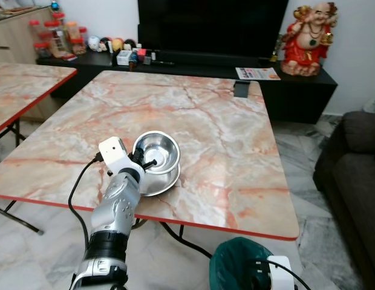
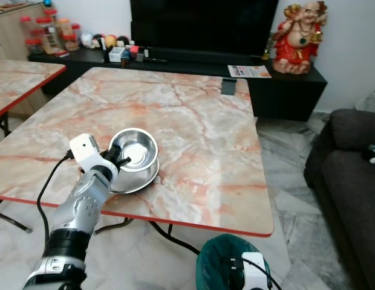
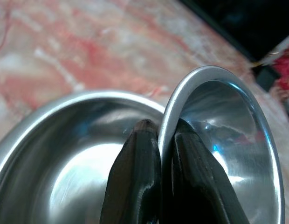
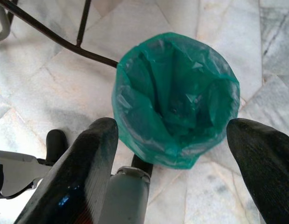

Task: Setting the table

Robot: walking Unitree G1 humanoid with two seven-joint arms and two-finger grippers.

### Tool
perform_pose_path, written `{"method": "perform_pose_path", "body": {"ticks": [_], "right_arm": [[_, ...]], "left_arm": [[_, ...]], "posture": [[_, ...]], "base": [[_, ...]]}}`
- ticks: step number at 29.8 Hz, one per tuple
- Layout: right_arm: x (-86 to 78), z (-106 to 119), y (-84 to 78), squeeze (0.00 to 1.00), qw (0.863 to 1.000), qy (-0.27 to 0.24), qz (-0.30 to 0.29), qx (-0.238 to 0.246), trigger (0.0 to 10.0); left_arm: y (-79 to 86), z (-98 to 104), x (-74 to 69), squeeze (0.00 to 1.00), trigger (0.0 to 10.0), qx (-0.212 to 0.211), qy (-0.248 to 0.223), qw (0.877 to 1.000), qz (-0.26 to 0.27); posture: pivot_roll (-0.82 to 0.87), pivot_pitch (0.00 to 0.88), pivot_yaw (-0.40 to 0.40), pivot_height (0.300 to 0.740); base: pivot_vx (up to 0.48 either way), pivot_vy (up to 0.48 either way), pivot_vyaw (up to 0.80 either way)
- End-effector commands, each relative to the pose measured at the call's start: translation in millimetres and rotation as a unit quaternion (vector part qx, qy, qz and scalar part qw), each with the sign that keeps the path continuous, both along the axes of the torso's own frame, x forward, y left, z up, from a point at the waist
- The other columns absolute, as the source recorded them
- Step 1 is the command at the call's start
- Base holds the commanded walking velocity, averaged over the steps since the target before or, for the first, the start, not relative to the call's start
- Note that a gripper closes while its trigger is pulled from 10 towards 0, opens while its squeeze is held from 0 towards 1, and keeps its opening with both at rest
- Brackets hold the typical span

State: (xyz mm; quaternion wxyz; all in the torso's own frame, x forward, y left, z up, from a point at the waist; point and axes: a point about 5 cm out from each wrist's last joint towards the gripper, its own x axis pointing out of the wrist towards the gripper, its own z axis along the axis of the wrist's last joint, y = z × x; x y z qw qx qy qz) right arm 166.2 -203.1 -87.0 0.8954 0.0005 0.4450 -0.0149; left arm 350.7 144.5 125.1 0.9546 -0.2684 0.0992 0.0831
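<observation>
Item: my left tool [image 3: 159,140], clenched on the rim of a tilted steel bowl [image 1: 156,151], held over a second steel bowl [image 1: 165,182] near the marble bench's [image 1: 224,133] front edge. Right tool [image 4: 172,140]: released, above a green-lined bin [image 4: 177,98].

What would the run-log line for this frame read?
left gripper: shut on tilted steel bowl rim | second bowl: beneath, on marble table | right gripper: open, idle above green bin

The table [image 1: 224,145] surface is open around the two stacked steel bowls [image 1: 156,158] near its front edge. A dark object [image 1: 241,89] lies at the far edge. A green-lined bin [image 4: 175,100] stands on the floor below the right claw [image 4: 182,154].
</observation>
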Motion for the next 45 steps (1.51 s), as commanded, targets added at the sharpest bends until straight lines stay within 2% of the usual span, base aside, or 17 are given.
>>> {"method": "perform_pose_path", "body": {"ticks": [1,7,11,16,19,21,25,27,33,34,35,36,38,41,45], "right_arm": [[2.3,1.4,-1.2,0.0,1.0,-0.005,0.004,-0.003,10.0],[0.4,-0.1,2.9,0.0,1.0,-0.003,0.003,0.001,10.0],[-3.2,-3.3,14.3,0.0,1.0,0.002,0.001,0.012,10.0],[-5.9,-5.3,21.8,0.0,1.0,0.005,0.0,0.02,10.0],[-8.1,-6.5,25.2,0.0,1.0,0.008,-0.001,0.023,10.0],[-10.0,-7.5,27.4,0.0,1.0,0.01,-0.004,0.025,10.0],[-10.5,-7.8,27.6,0.0,1.0,0.01,-0.005,0.025,10.0],[-11.4,-8.4,30.9,0.0,0.999,0.011,-0.012,0.03,10.0],[-10.8,-8.4,33.5,0.0,0.999,0.01,-0.015,0.033,10.0],[-10.5,-8.3,33.9,0.0,0.999,0.009,-0.016,0.033,10.0],[-10.5,-8.3,33.9,0.0,0.999,0.009,-0.016,0.033,10.0],[-10.4,-8.3,33.9,0.0,0.999,0.009,-0.017,0.034,10.0],[-10.4,-8.3,34.0,0.0,0.999,0.01,-0.018,0.033,10.0],[-10.5,-8.4,34.3,0.0,0.999,0.01,-0.018,0.033,10.0],[-10.5,-8.5,35.2,0.0,0.999,0.01,-0.021,0.034,10.0]], "left_arm": [[4.1,1.6,1.6,0.0,10.0,-0.007,0.004,1.0,0.025],[14.1,6.9,0.4,0.0,10.0,-0.002,-0.008,0.998,0.057],[27.6,12.5,-0.5,0.0,10.0,0.01,-0.013,0.996,0.09],[32.3,13.0,-0.3,0.0,10.0,0.012,0.0,0.996,0.092],[33.8,13.1,0.0,0.0,10.0,-0.001,0.007,0.995,0.095],[33.5,15.1,1.6,0.0,10.0,-0.024,0.001,0.996,0.086],[32.8,16.4,2.1,0.0,10.0,-0.031,-0.001,0.996,0.081],[27.1,31.8,5.2,0.0,10.0,-0.007,-0.056,0.998,0.004],[22.1,40.8,3.9,0.0,10.0,0.004,-0.087,0.995,-0.05],[21.3,45.3,0.6,0.0,10.0,0.012,-0.11,0.992,-0.067],[21.3,45.3,0.6,0.0,10.0,0.012,-0.11,0.992,-0.067],[22.0,47.2,-2.7,0.0,10.0,0.029,-0.127,0.988,-0.078],[24.3,44.5,-6.5,0.0,10.0,0.048,-0.133,0.986,-0.09],[28.0,36.7,-8.6,0.0,10.0,0.053,-0.119,0.987,-0.093],[24.2,36.4,-6.8,0.0,10.0,0.011,-0.117,0.988,-0.101]], "posture": [[0.05,0.0,-0.025,0.74],[0.06,0.0,-0.007,0.74],[0.07,0.0,0.027,0.74],[0.08,0.0,0.047,0.74],[0.08,0.0,0.058,0.74],[0.08,0.0,0.071,0.74],[0.08,0.0,0.071,0.74],[0.07,0.0,0.094,0.74],[0.08,0.0,0.098,0.74],[0.08,0.0,0.099,0.74],[0.08,0.0,0.099,0.74],[0.08,0.0,0.1,0.74],[0.09,0.0,0.1,0.74],[0.09,0.0,0.103,0.74],[0.08,0.0,0.109,0.74]], "base": [[0.0,0.0,0.0],[0.0,0.0,0.0],[0.0,0.0,0.0],[0.0,0.0,0.0],[0.0,0.0,0.0],[0.0,0.0,0.0],[0.0,0.0,0.0],[0.0,0.0,0.0],[0.0,0.0,0.0],[0.0,0.0,0.0],[0.0,0.0,0.0],[0.0,0.0,0.0],[0.0,0.0,0.0],[0.0,0.0,0.0],[0.0,0.0,0.0]]}}
